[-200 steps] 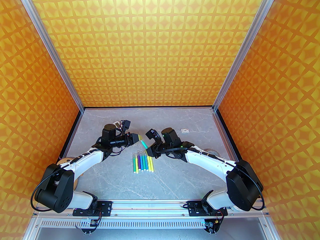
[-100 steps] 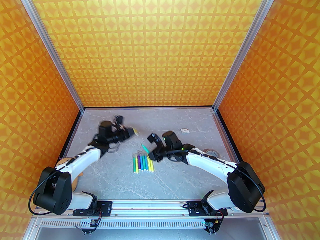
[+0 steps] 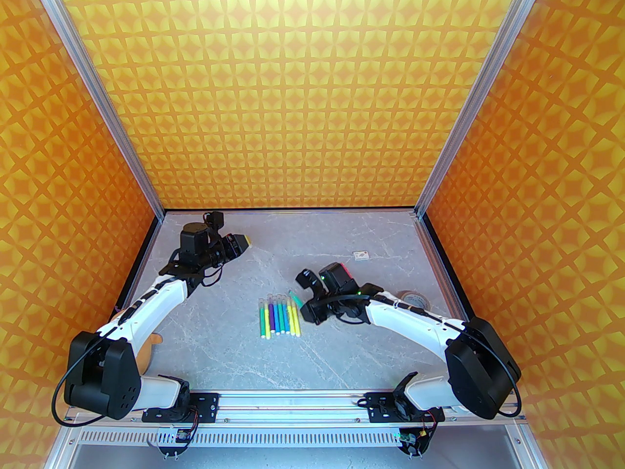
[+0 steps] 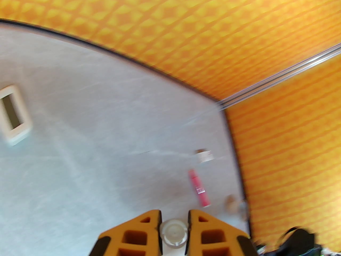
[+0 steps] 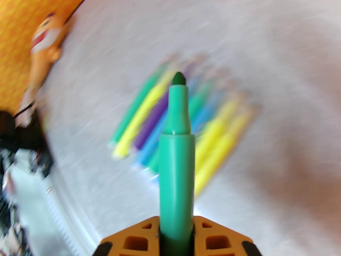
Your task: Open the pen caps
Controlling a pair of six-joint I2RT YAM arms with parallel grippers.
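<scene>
My left gripper [image 3: 242,242] hovers over the back left of the table, shut on a whitish translucent pen cap [image 4: 173,232] seen end-on between its orange fingers [image 4: 149,223]. My right gripper [image 3: 303,307] is shut on a teal pen [image 5: 176,143] whose dark green felt tip is bare; the pen [image 3: 292,295] points up-left at the far right end of the row. Several capped pens [image 3: 281,316], green, yellow, purple, blue and teal, lie side by side mid-table, blurred below the tip in the right wrist view [image 5: 207,132]. A pink pen [image 4: 199,187] lies apart, further right.
A small white card [image 3: 362,255] lies at the back right, and a tape roll [image 3: 415,300] sits by my right forearm. An orange toy figure [image 3: 146,347] is by the left arm's base. A white rectangular frame [image 4: 13,115] lies at the back left.
The two grippers have drawn apart: the left swung back and left with the cap, and the right dropped toward the row with the bare-tipped teal pen.
</scene>
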